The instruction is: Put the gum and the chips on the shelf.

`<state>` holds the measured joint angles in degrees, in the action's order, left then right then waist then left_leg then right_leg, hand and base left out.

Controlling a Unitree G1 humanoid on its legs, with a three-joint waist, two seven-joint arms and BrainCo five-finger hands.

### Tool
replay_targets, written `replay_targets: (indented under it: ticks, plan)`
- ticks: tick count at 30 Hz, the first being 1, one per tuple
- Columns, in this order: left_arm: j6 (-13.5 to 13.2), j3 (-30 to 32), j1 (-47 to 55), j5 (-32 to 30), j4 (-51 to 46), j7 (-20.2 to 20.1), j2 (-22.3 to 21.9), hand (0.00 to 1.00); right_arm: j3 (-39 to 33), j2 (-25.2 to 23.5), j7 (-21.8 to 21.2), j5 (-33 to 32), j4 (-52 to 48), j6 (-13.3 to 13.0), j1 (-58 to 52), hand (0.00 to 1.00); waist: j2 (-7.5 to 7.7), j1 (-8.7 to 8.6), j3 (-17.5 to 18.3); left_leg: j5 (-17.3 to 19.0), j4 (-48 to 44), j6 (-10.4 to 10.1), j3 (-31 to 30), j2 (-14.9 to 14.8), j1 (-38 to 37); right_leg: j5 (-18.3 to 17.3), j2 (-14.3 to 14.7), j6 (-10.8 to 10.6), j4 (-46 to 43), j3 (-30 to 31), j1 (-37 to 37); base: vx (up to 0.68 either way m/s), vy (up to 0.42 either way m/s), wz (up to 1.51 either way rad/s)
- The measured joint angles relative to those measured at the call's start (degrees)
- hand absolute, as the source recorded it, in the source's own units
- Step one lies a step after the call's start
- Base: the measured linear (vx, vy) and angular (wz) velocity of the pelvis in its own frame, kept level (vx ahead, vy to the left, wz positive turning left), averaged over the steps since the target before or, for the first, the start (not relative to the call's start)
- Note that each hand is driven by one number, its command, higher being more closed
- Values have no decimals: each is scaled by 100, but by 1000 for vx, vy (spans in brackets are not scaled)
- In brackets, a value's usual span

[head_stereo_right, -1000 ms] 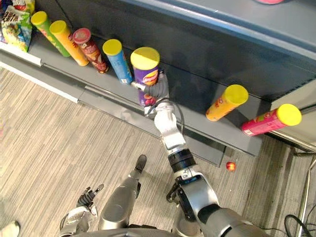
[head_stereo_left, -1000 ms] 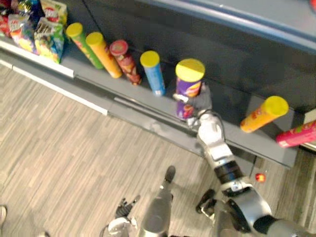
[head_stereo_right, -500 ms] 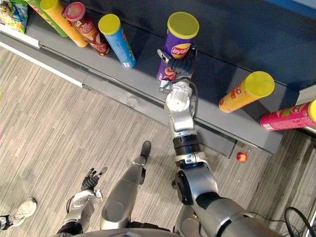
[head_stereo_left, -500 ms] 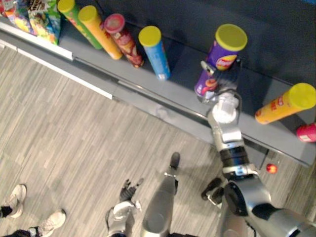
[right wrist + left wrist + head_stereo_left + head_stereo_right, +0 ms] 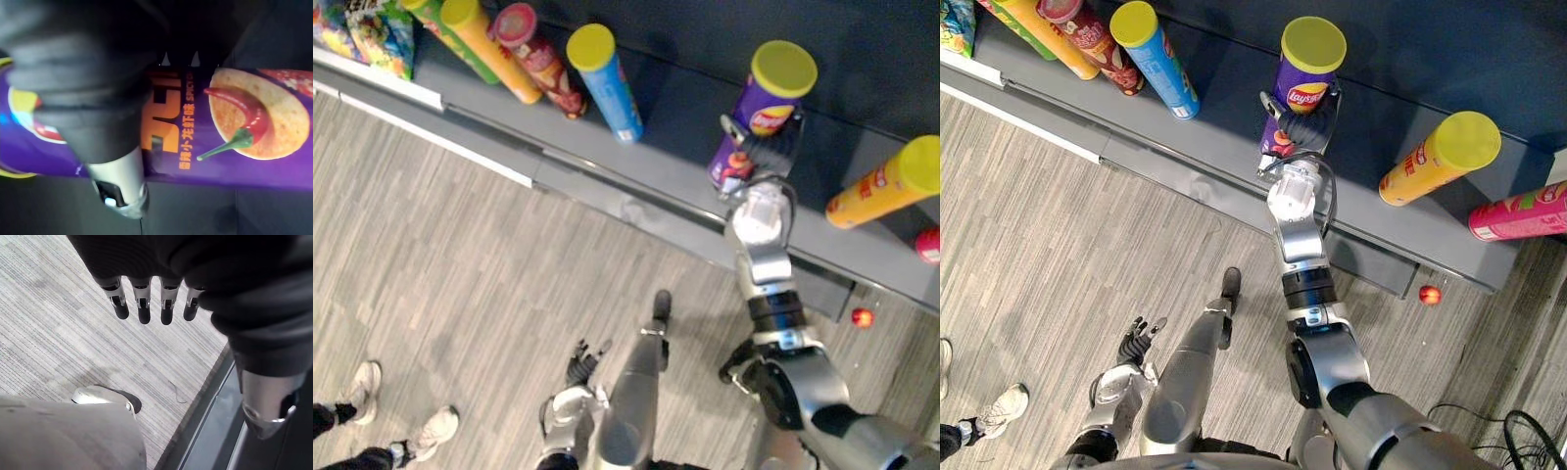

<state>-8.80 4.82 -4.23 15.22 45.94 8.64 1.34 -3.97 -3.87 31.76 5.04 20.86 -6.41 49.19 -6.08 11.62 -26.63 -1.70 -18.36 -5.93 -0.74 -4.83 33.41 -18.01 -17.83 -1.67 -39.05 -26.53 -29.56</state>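
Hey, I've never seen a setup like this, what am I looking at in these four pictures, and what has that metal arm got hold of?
This is a humanoid robot with two silver arms. Two pictures come from a camera on its head, looking down; the other two come from cameras on its wrists. In the head views its right hand is curled round a purple chips can with a yellow lid, at a dark grey shelf. The right wrist view shows that can from very close. Other cans are on the shelf: a blue can, an orange can and a pink can. The left hand hangs low over the floor, fingers straight, holding nothing. A person's shoes show at the lower left.
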Motion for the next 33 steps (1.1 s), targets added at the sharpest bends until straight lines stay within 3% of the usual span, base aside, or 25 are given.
replay_targets:
  ticks: [8, 14, 18, 23, 33]
  plan:
    - [-61, -40, -23, 36, -131, -3, -46, 0, -84, 117, 26, -7, -10, -1, 263, 100, -28, 6, -12, 65, -199, 18, -19, 9, 306, -7, -29, 8, -90, 3, -239, 5, -2, -1]
    - [-64, -51, -25, 122, -167, -3, -86, 0, -266, 205, 63, -24, 18, -3, 474, 100, -69, 110, -30, 65, -232, 20, -29, 36, 386, -55, -78, 22, -179, 3, -334, 11, -21, 3]
    - [-64, -183, -33, 254, -297, -10, -123, 0, -316, 366, 180, -24, 32, -11, 674, 100, -152, 119, -37, 75, -383, 23, -166, 114, 612, -144, -180, 29, -344, -121, -444, 19, -39, 18]
    - [-65, -248, -33, 267, -330, -12, -123, 0, -510, 565, 274, -26, 229, -12, 748, 100, -187, 279, -35, 77, -432, 30, -223, 181, 761, -191, -259, 27, -434, -169, -549, 38, -59, 8]
    - [-66, -284, -37, 268, -359, -15, -128, 0, -701, 607, 306, -25, 312, -11, 775, 100, -254, 280, -29, 84, -544, 38, -246, 212, 952, -229, -314, 35, -570, -165, -727, 38, -65, 2]
